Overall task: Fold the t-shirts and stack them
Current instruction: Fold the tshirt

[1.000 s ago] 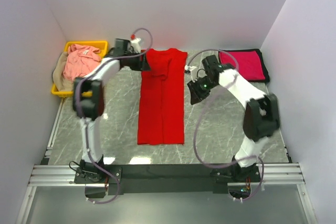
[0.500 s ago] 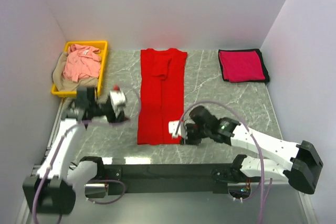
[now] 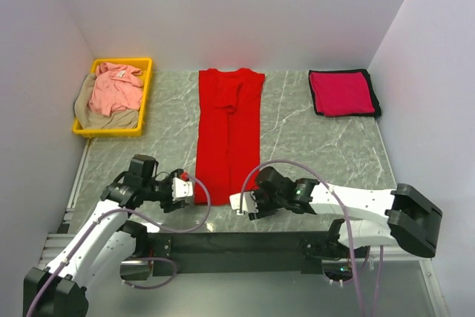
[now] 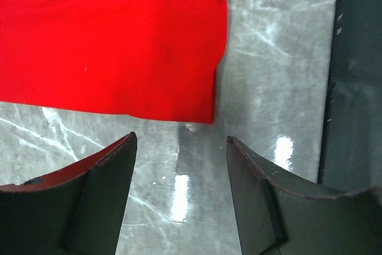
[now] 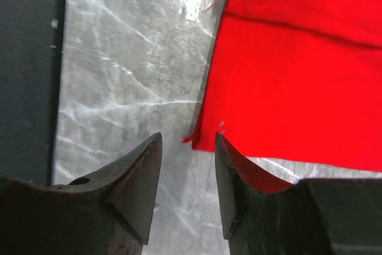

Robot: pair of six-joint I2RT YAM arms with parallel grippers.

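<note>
A bright red t-shirt (image 3: 228, 135) lies as a long narrow strip down the middle of the marble table (image 3: 312, 146). My left gripper (image 3: 188, 190) hovers at its near left corner, open; in the left wrist view the red t-shirt (image 4: 119, 40) ends just ahead of the open gripper (image 4: 181, 140). My right gripper (image 3: 245, 203) is at the near right corner, open (image 5: 188, 137), with the tip of the red t-shirt (image 5: 298, 88) just at the gap. A crimson-magenta t-shirt (image 3: 341, 92) lies folded at the back right. Salmon pink (image 3: 115, 87) and tan (image 3: 111, 119) t-shirts lie crumpled in a bin.
A yellow plastic bin (image 3: 147, 87) stands at the back left by the wall. A folded black t-shirt lies under the folded crimson shirt. The dark mounting rail (image 3: 237, 243) runs along the near table edge, close behind both grippers.
Both arms have swung from the far collar end of the red t-shirt down to its near hem corners. Both grippers have opened wider.
</note>
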